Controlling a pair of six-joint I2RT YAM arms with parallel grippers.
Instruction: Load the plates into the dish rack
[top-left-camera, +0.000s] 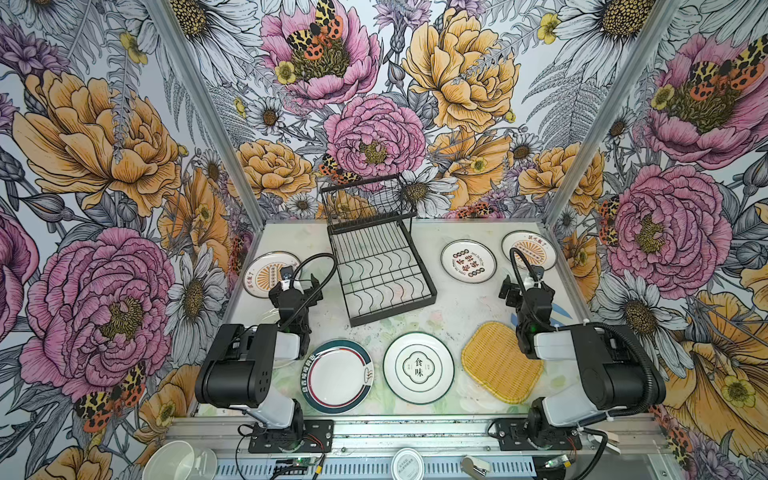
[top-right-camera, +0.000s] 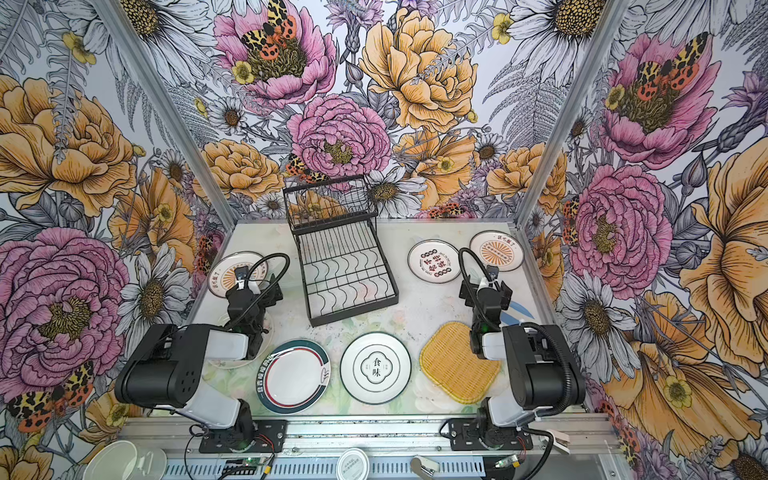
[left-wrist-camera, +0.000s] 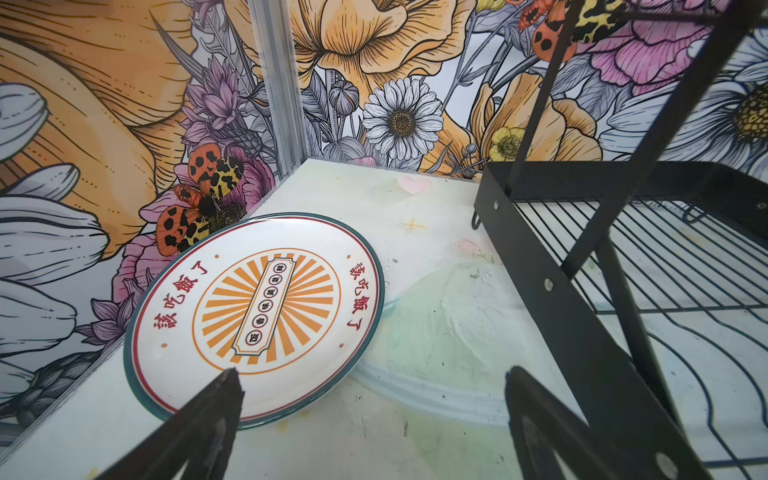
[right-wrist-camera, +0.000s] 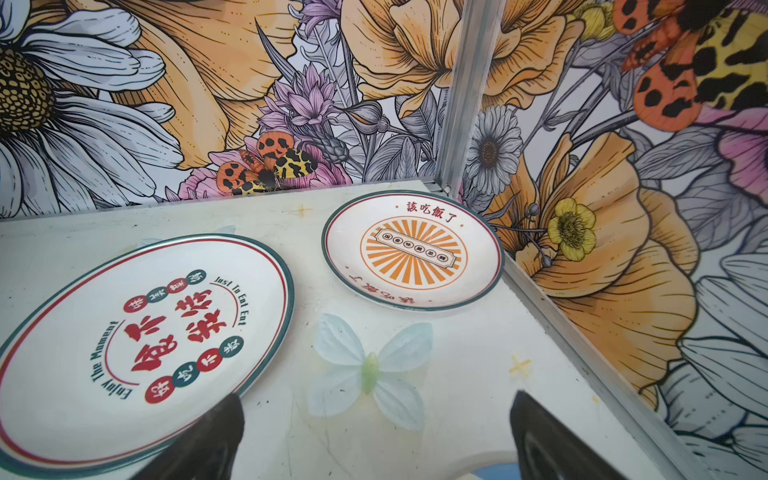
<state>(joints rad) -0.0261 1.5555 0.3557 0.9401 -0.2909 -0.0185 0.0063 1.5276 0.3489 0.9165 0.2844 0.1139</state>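
The black wire dish rack stands empty at the back centre. Plates lie flat around it. Sunburst plates rest at back left and back right, with a red-character plate beside the latter. Along the front lie a coloured-rim plate, a white plate and a yellow woven mat. A blue-striped plate peeks from under the right arm. My left gripper hovers open by the left sunburst plate. My right gripper hangs open, empty.
Flowered walls with aluminium corner posts close in the table on three sides. A translucent cup and a small white lid sit below the front rail. Another pale plate lies mostly hidden under the left arm.
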